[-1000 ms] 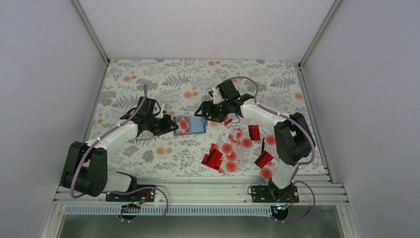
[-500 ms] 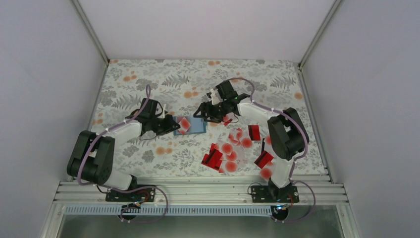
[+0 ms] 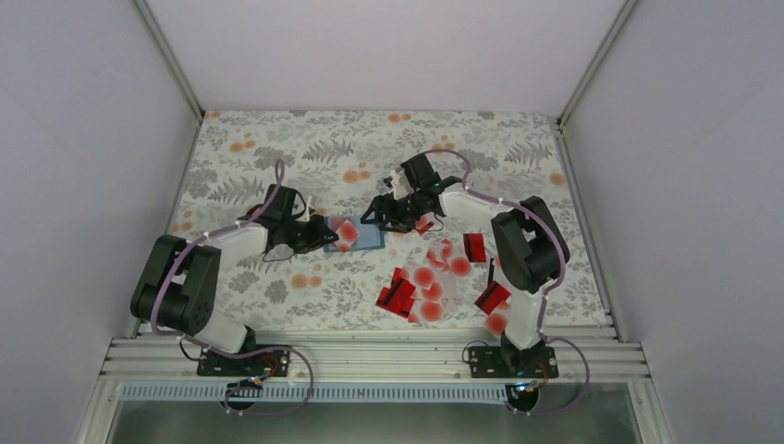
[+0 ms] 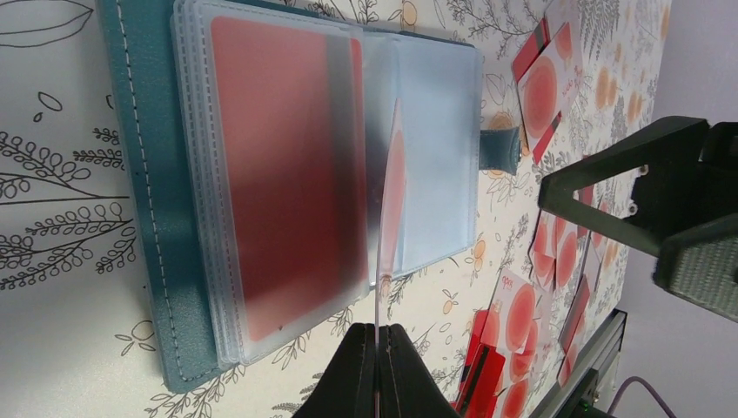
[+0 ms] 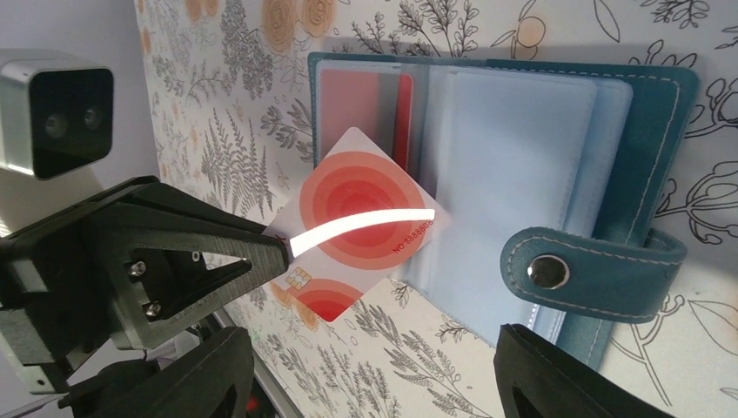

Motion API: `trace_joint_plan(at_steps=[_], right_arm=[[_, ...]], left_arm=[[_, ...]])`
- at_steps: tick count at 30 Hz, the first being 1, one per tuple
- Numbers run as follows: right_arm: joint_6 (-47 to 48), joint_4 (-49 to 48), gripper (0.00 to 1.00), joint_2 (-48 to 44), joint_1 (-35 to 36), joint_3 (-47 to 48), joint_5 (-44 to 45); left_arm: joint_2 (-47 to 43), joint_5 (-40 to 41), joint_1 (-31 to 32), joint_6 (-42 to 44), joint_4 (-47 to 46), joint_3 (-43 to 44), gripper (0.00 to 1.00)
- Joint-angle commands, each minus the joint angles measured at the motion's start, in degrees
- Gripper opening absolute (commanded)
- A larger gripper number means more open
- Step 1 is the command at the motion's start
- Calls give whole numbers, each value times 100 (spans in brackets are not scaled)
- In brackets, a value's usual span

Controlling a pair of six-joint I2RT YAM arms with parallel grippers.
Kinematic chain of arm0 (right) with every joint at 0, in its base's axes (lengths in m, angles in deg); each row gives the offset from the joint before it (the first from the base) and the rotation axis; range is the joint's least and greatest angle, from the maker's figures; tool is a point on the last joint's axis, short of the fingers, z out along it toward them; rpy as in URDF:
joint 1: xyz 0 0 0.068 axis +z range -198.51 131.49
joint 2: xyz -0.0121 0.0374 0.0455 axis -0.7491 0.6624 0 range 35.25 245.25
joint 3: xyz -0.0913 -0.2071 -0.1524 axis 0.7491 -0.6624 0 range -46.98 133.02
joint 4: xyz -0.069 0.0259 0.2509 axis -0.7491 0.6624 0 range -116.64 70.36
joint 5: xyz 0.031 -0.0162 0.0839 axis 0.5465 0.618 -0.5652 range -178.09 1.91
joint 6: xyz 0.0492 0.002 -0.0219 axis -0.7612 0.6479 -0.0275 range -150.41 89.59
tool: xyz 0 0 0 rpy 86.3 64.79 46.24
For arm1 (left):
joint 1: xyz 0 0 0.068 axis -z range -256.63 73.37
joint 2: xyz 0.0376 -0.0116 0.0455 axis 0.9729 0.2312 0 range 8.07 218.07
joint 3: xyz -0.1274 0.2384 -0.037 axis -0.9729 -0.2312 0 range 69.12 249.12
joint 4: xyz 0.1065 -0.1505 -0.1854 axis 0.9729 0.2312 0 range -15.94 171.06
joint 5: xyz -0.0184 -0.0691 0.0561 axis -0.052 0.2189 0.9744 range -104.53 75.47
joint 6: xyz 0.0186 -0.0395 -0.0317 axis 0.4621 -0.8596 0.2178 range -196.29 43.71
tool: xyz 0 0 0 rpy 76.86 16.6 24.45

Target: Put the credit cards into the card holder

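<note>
Credit cards (image 3: 427, 282) strewn right of card holder (image 3: 368, 237); right gripper (image 3: 381, 215) gaping above it.

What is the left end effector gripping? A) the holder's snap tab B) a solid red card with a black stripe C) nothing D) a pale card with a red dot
D: the left end effector pinches the pale red-dot card by its edge above the open card holder.

The card holder (image 4: 161, 218) runs off the left wrist view's top edge.
</note>
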Motion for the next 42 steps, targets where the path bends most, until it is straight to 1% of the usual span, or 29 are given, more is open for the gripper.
trace_joint_plan(at_steps=[1,10,20,30,42], right_arm=[[136,-174,71,221,-29,40,-134],[237,-194,69,485,-28,-89,-98],[308,-356,68,831,-35,-222,-47],[261,-455,67,924,-33,-404,-90],[118,-648,67,948,-33,-639,-206]], left_arm=[[48,-58,-19,10,-103,-1,2],[134,-33,-20,-145,-322,-65,2],[168,12,-21,-487,-920,-380,2],[238,122,-13,-1110,-1855,-978,2],[476,439,134,-2028,-3008,-1344,2]])
